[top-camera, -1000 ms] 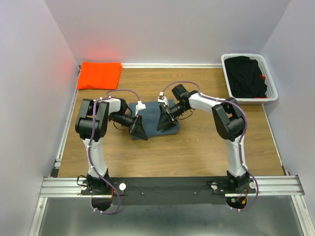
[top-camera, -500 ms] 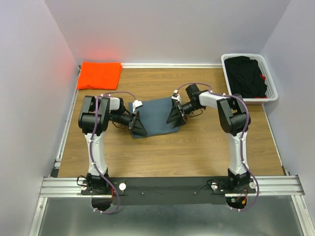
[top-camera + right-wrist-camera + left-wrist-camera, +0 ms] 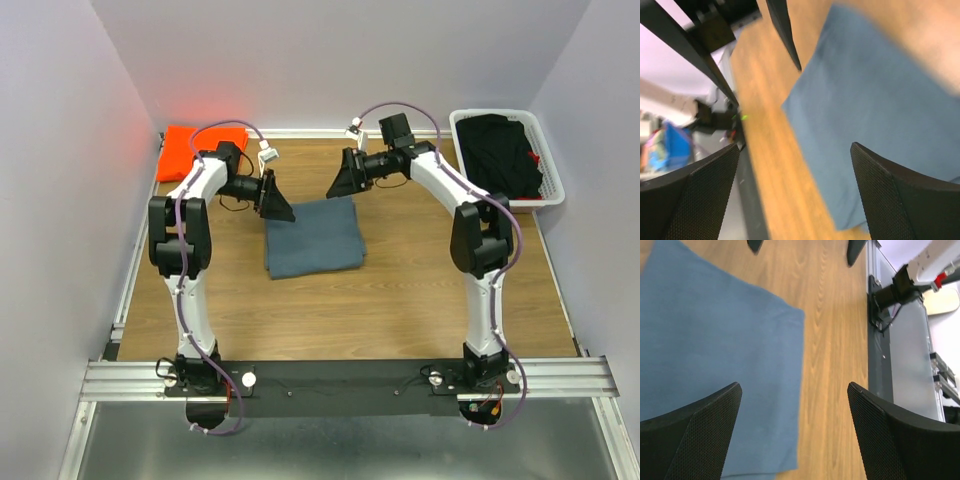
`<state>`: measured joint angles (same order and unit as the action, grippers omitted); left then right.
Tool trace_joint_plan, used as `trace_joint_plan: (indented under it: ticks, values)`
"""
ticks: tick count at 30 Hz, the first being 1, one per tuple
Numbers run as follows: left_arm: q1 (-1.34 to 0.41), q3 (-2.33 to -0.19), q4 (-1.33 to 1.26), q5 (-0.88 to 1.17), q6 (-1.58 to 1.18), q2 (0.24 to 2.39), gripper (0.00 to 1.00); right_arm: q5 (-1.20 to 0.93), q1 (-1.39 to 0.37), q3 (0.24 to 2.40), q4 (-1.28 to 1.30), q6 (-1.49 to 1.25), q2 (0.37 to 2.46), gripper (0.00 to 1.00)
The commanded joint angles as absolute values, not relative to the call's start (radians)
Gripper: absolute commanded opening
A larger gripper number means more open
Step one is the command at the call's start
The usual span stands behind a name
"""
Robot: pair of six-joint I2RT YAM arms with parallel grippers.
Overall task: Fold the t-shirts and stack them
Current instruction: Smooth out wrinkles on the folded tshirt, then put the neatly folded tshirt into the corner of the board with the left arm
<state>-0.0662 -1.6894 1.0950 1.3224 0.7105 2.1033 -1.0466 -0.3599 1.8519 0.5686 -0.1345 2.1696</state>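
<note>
My left fingers [image 3: 277, 202] stand spread wide with nothing between them, and the wrist view shows only cloth and bare wood through the gap. My right fingers [image 3: 342, 179] are spread just as wide and are empty too. Both sets hang over the far edge of the slate blue-grey t-shirt [image 3: 313, 238]. The left set is at about 11 o'clock from the shirt's middle, over its far left corner. The right set is at about 1 o'clock, by its far right corner. From above I cannot tell whether either set brushes the cloth, but neither has hold of it. The shirt lies flat as a neat folded rectangle near the middle of the table [image 3: 410, 295], with its edges fairly straight and wood showing all round it. The bright orange t-shirt [image 3: 181, 150] lies folded in the table's corner at 11 o'clock, partly hidden behind my left arm and well apart from the blue-grey one. At 1 to 2 o'clock, at the table's right edge, sits a white plastic basket [image 3: 497, 113] with dark clothing [image 3: 500, 155] heaped inside it. My two arms arch inward from their bases at 6 o'clock.
</note>
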Motion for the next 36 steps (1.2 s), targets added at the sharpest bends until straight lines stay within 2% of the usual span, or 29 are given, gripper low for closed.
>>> trace_joint_plan:
  ticks: [1,2,3,5,9,14,21,26,32,36]
  values:
    - [-0.051,-1.675,0.878,1.268,0.435,2.154,0.95,-0.954,-0.356,1.943,0.531,-0.189,2.345,0.99]
    - [-0.046,-1.643,0.762,1.220,0.335,2.129,0.95,-0.948,-0.357,1.959,0.525,-0.193,2.367,1.00]
    - [-0.038,-1.549,0.506,1.172,0.105,2.097,0.94,-0.942,-0.357,1.986,0.517,-0.201,2.384,1.00]
    - [-0.020,-1.473,0.326,1.085,0.005,2.046,0.95,-0.924,-0.356,2.003,0.488,-0.219,2.420,1.00]
    - [-0.008,-1.525,0.368,1.107,-0.008,2.154,0.95,-0.913,-0.356,2.019,0.460,-0.245,2.465,1.00]
    - [0.046,-1.467,0.270,1.132,-0.071,2.247,0.95,-0.888,-0.336,1.973,0.440,-0.247,2.513,1.00]
    - [0.063,-1.462,0.261,1.080,-0.011,2.254,0.94,-0.834,-0.270,1.922,0.430,-0.224,2.528,1.00]
    - [0.071,-1.531,0.336,0.964,0.101,2.082,0.95,-0.810,-0.256,1.940,0.433,-0.183,2.450,1.00]
    - [0.098,-1.552,0.382,0.778,0.225,1.794,0.95,-0.763,-0.273,1.915,0.434,-0.126,2.234,1.00]
    - [0.153,-1.412,0.210,0.686,0.163,1.565,0.95,-0.635,-0.337,1.824,0.440,-0.031,2.096,0.99]
